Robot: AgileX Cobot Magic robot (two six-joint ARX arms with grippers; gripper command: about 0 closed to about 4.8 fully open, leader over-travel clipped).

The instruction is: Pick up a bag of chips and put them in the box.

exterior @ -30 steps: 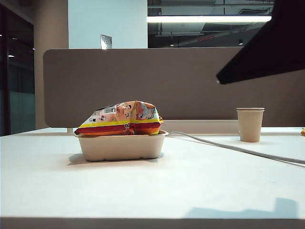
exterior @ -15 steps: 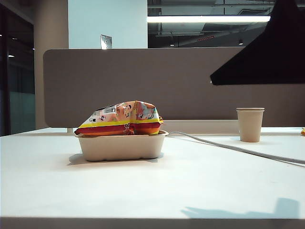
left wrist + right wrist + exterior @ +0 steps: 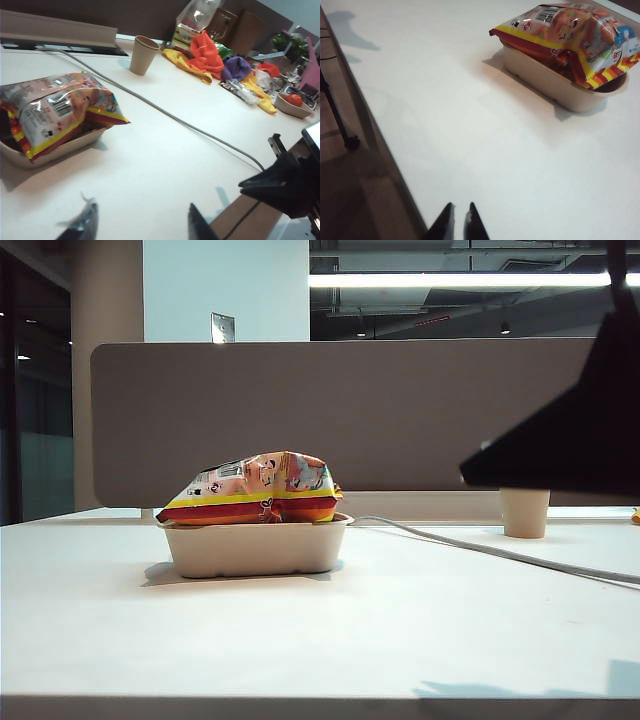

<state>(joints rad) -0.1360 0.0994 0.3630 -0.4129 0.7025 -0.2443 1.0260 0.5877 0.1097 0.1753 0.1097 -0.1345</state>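
The right gripper [image 3: 458, 220], tips pinched together and empty, and the left gripper [image 3: 142, 225], fingers apart and empty, hang over a white table [image 3: 400, 620]. The bag of chips [image 3: 255, 488] lies in the box [image 3: 250, 545]; a dark arm [image 3: 570, 440] hides the top of the paper cup [image 3: 524, 512] before a grey partition [image 3: 380, 410].

I count one bag [image 3: 255, 487], one box [image 3: 252, 545], one cup [image 3: 144, 55] beyond the box, one cable [image 3: 165, 112] beside it, and my two grippers: left [image 3: 140, 225], right [image 3: 458, 220].
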